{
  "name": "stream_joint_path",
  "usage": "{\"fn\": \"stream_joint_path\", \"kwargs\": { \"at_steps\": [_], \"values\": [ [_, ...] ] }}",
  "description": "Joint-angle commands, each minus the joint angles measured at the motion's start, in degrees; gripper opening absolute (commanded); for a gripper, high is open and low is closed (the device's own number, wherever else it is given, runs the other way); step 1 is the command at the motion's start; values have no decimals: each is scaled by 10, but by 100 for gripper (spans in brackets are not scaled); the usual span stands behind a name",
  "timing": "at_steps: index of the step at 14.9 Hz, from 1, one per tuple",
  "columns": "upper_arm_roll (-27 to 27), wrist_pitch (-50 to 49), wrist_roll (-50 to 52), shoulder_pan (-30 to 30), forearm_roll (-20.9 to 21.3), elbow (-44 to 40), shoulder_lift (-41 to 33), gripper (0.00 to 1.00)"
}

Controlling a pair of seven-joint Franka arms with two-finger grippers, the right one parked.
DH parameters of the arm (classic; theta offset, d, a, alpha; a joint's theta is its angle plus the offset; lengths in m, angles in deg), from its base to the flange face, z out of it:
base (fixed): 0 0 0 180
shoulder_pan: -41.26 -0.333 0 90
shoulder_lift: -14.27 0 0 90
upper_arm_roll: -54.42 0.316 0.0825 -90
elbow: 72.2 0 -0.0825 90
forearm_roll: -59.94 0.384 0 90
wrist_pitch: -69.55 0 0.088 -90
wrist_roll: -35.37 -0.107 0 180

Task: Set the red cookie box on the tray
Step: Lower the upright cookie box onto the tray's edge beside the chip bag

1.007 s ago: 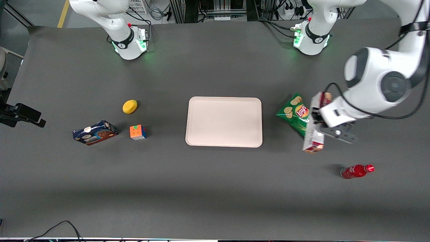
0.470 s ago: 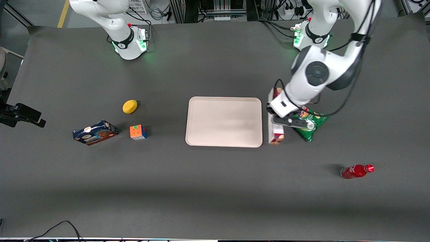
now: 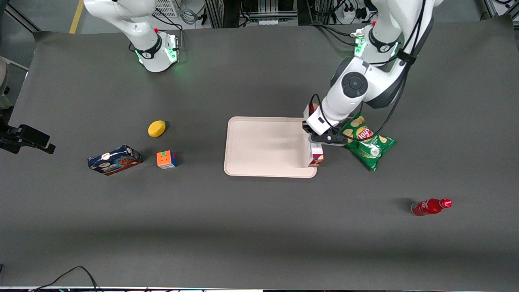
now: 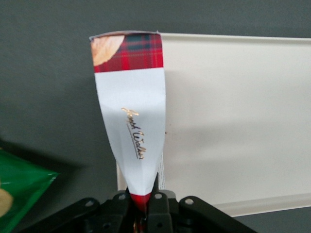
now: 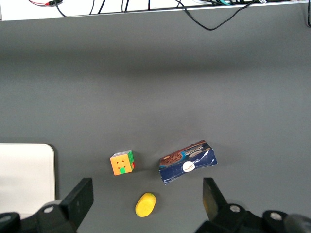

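The claw [image 3: 317,142] is closed tight on the red cookie box [image 3: 314,156] and holds it over the tray's [image 3: 263,146] edge at the working arm's end. In the front view the arm covers most of the box; only its two ends show, one nearer the camera, one farther. The left wrist view gives what the front view hides: the box's white label with gold script, its tartan end [image 4: 127,51], and the black fingers [image 4: 156,213] pinching its narrow sides, the tray [image 4: 233,121] lying under and beside it. The tray's floor is bare. A green Lay's chip bag [image 3: 365,142] lies beside the tray toward the working arm's end. Toward the parked arm's end of the surface [image 3: 259,227], the right wrist view shows a lemon [image 5: 145,204], a colour cube [image 5: 122,163] and a dark-blue cookie box [image 5: 187,161].
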Motion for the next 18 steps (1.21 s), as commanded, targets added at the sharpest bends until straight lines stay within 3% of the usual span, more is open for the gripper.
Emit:
{"fn": "stream_joint_path", "kwargs": {
  "at_steps": [1,5,18],
  "values": [
    [-4,35,45,18,33,13,15,0],
    [-5,38,118,19,135,6,46,0],
    [-2,38,127,17,142,-46,93,0]
  ]
}}
